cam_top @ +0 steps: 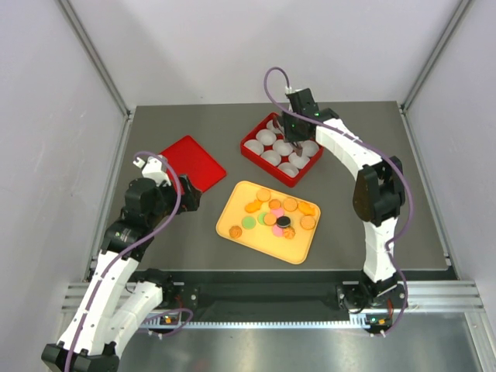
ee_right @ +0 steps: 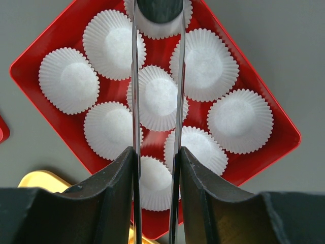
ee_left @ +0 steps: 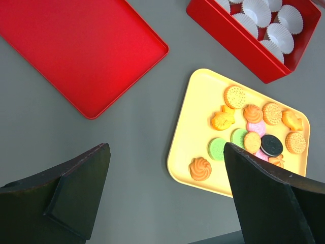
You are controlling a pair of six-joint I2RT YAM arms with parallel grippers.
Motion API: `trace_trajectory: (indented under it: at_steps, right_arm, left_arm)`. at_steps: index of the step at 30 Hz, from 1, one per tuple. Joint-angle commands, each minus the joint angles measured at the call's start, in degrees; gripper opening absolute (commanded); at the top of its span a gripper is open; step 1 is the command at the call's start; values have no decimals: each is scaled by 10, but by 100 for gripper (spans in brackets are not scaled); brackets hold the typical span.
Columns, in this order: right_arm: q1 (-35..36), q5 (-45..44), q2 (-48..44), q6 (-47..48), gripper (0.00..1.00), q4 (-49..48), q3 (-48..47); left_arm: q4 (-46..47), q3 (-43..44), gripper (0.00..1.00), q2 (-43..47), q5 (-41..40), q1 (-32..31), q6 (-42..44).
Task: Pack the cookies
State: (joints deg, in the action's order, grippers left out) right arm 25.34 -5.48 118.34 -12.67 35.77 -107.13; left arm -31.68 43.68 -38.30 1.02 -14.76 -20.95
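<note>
Pale walls close in a grey surface [cam_top: 194, 124], and from above everything is laid out ready. The cookies [cam_top: 279, 217] lie heaped loosely on a yellow tray [cam_top: 229, 229], well behind the right gripper [cam_top: 284, 146], which hangs over a red box [cam_top: 249, 149] lined with white paper cups [cam_top: 270, 138]. Each cup looks meant to take one cookie. A red lid [cam_top: 192, 159] lies just ahead of the left gripper [cam_top: 184, 194], presumably set aside so the box stays open. Over to the left wrist: its gripper is spread wide and empty, held off to the side, I'd say to keep the lane free. The cookies sit ahead and to its right, flat and face-up. They are round discs with no real long axis, apart from some fish-shaped pieces, one lying roughly across the tray. Now the right wrist: the fingers are drawn narrow and point down at a slant over the middle cups. A dark rounded shape [ee_right: 157, 10] sits at the tips. Whether that is a gripped cookie, I cannot tell. All the cups I can see are empty, so packing has barely begun.
</note>
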Motion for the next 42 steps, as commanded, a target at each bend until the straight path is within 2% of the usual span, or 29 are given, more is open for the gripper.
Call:
trace_trajectory:
  at_steps: [1, 8, 23, 42]
  right_arm:
    - [5, -9, -29, -8, 33, -18, 1]
    - [8, -14, -38, -6, 33, -17, 2]
    - [8, -9, 1, -5, 34, 2, -61]
    - [10, -1, 14, -6, 37, 4, -57]
  left_arm:
    - [14, -4, 98, 1, 3, 0, 6]
    - [14, -4, 98, 0, 5, 0, 6]
    - [14, -4, 98, 0, 6, 0, 6]
    - [14, -4, 98, -5, 7, 0, 6]
